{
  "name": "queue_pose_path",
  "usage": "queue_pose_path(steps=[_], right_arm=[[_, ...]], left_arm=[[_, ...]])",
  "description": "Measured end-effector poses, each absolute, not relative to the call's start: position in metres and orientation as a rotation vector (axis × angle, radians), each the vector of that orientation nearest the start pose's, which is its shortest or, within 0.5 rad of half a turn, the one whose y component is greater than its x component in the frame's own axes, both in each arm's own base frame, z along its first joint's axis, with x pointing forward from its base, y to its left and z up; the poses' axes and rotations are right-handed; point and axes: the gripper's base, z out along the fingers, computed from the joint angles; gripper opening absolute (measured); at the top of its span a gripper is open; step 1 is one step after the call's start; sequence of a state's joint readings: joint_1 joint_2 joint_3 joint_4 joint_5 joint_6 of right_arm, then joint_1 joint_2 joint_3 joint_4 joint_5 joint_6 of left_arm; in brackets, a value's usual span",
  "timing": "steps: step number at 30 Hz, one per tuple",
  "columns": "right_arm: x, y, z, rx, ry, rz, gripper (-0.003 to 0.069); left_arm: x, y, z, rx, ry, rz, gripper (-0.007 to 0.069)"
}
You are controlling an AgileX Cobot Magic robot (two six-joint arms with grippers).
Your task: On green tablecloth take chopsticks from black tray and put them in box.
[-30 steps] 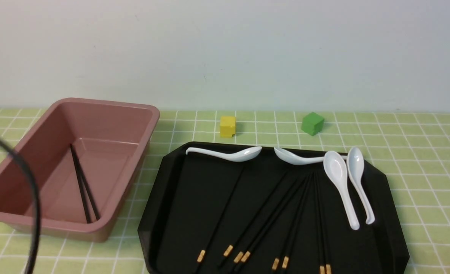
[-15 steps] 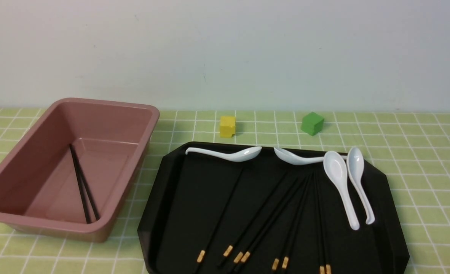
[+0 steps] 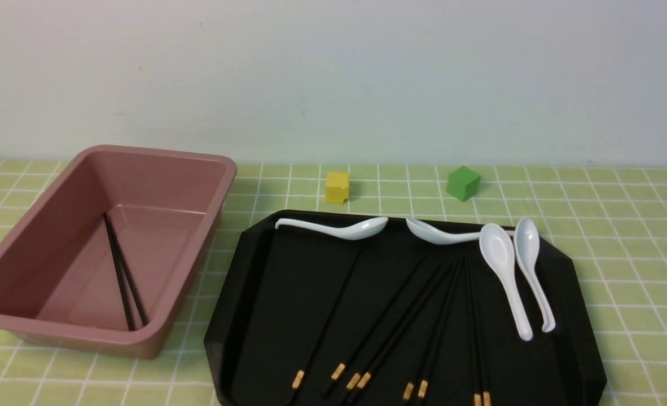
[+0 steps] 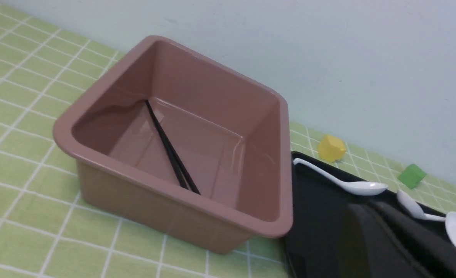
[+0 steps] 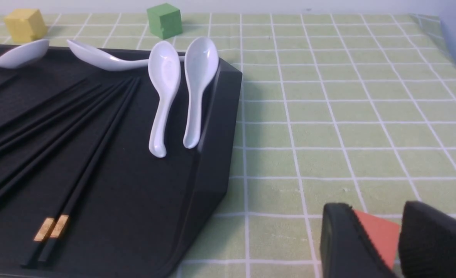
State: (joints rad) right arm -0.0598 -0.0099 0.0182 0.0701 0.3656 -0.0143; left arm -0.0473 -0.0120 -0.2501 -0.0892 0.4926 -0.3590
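Several black chopsticks [image 3: 415,316] with gold bands lie fanned on the black tray [image 3: 266,282], which rests on the green tablecloth [image 3: 621,270]. To its left, the pink box [image 3: 158,151] holds two chopsticks [image 3: 122,270] leaning along its floor. Neither gripper shows in the front view. In the left wrist view my left gripper [image 4: 363,204] is shut and empty, held up in front of the tray. My right gripper [image 5: 374,206] sits right of the tray [image 5: 143,200], fingers apart with a red block [image 5: 380,235] in the gap. Whether they press on it does not show.
Several white spoons [image 3: 339,228] lie along the tray's far edge and right side. A yellow cube [image 3: 337,186] and a green cube [image 3: 463,182] stand on the cloth behind the tray. A pale wall closes the back.
A black cable that curved across the left edge of the front view one second ago has left the view. The chopsticks, box and tray have not moved.
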Motion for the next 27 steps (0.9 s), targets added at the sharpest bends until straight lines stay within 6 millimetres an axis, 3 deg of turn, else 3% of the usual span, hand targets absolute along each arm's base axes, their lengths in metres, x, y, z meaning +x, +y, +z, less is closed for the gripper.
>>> queue_pose_path(steps=[3, 11, 27], right_arm=[[0.053, -0.001, 0.175, 0.086, 1.855, 0.017, 0.0240], [0.053, -0.001, 0.175, 0.086, 1.855, 0.017, 0.0240], [0.053, -0.001, 0.175, 0.084, 1.855, 0.015, 0.0240]], left_arm=[[0.039, -0.004, 0.240, -0.296, 1.727, -0.357, -0.0013], [0.051, -0.003, 0.172, -0.302, 1.888, -0.284, -0.0013], [0.052, -0.002, 0.169, -0.294, 1.872, -0.278, -0.0001]])
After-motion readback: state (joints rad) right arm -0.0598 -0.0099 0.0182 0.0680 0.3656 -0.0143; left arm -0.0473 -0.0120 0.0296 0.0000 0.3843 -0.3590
